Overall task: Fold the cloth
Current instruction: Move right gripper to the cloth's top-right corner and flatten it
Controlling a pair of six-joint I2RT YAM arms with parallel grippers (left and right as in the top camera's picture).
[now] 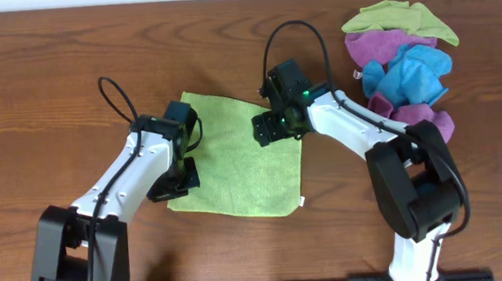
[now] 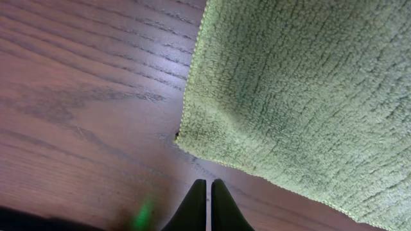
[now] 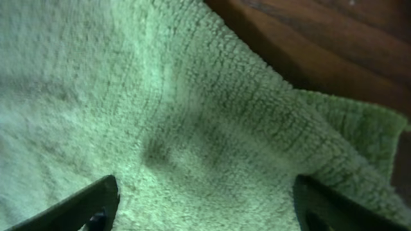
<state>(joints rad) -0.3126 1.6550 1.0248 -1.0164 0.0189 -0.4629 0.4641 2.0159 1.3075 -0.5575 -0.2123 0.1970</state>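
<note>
A light green cloth (image 1: pixel 234 155) lies flat on the wooden table, roughly square. My left gripper (image 1: pixel 172 183) is at the cloth's near left corner. In the left wrist view its fingers (image 2: pixel 209 192) are shut with nothing between them, just off the cloth's corner (image 2: pixel 186 138), over bare wood. My right gripper (image 1: pixel 278 125) is over the cloth's far right part. In the right wrist view its fingers (image 3: pixel 205 199) are wide open close above the green cloth (image 3: pixel 180 115), whose edge is slightly raised at the right.
A pile of cloths (image 1: pixel 405 59) in yellow-green, purple and blue lies at the far right of the table. The table (image 1: pixel 51 66) is brown wood. The arms' bases stand at the near edge.
</note>
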